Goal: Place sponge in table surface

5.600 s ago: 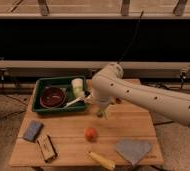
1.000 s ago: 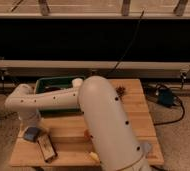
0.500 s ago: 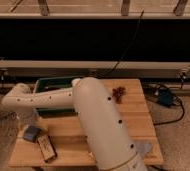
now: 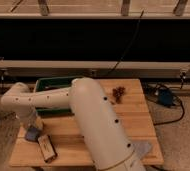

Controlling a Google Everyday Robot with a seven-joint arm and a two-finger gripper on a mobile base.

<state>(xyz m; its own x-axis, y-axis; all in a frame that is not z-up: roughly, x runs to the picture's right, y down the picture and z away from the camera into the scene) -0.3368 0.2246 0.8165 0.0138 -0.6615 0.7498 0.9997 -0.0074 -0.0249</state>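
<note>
Gripper point(image 4: 32, 123): low at the front-left corner, directly over the sponge point(image 4: 33, 134); its hold cannot be told. Sponge: on or just above the table surface point(image 4: 138, 112), beside the brown block point(image 4: 48, 149). Handling: settle flat, then lift straight clear.

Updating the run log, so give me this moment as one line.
gripper: down at sponge, image-left end of table surface | sponge: beside brown block, contact unclear | arm: hides table surface centre
</note>
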